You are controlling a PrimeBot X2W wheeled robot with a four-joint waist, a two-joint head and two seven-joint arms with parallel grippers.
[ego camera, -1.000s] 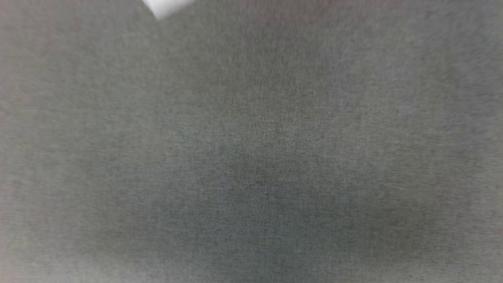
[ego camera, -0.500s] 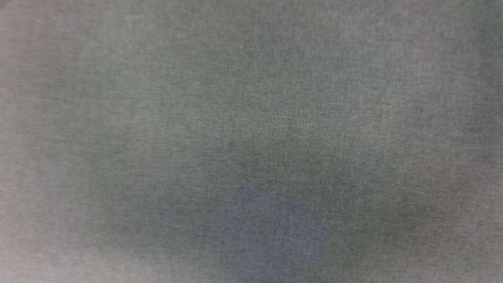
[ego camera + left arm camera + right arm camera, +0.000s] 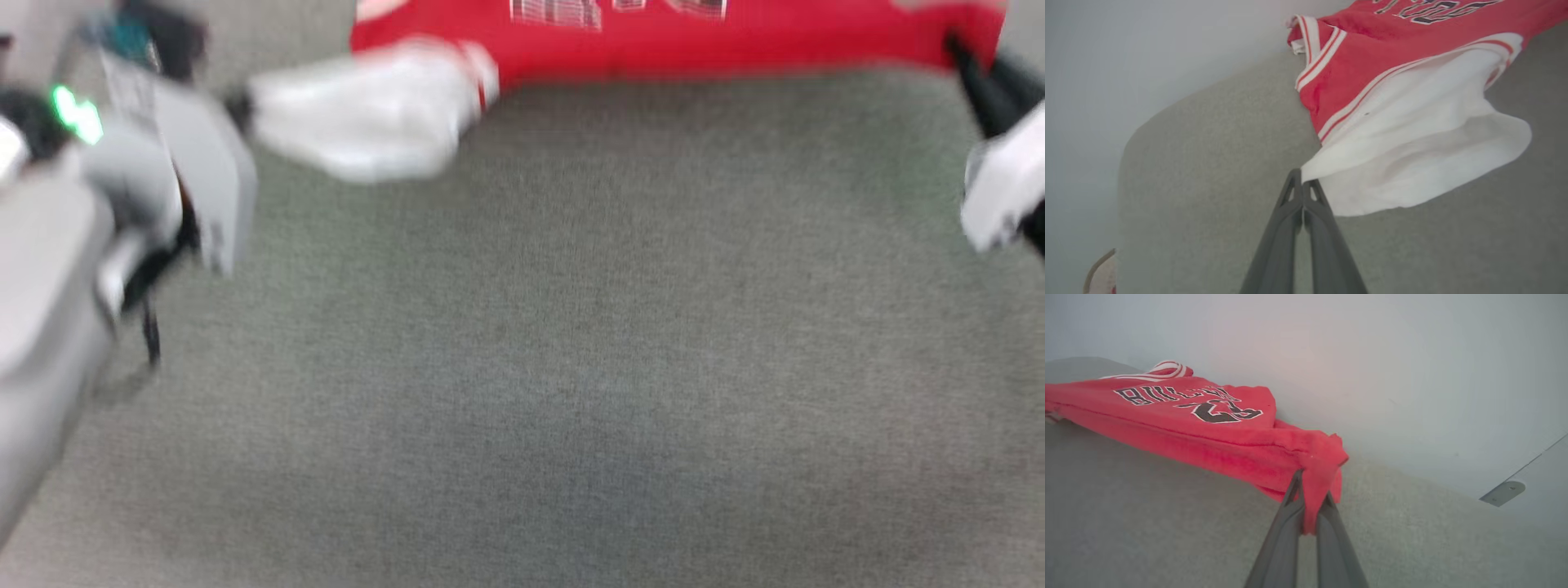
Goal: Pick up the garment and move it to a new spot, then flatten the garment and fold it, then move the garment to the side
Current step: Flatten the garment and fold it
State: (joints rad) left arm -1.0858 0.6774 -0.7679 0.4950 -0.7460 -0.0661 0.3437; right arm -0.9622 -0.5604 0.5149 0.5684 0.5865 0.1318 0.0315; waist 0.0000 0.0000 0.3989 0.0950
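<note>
at the far side of the grey cloth-covered desk (image 3: 571, 327), close to a pale wall (image 3: 1412, 375), the garment (image 3: 735, 41) is seen stretched between the two tools, with its printed lettering turned upward. the left tool (image 3: 1302, 183) is closed, its fingers (image 3: 1286, 228) pressed together, and the edge of the white sleeve end (image 3: 1412, 143) is pinched at their very tips. the right tool (image 3: 1308, 502) is clamped on a bunched red corner of the garment, and a fold of fabric is caught between its fingers. the head view is blurred, so finer detail there cannot be told.
</note>
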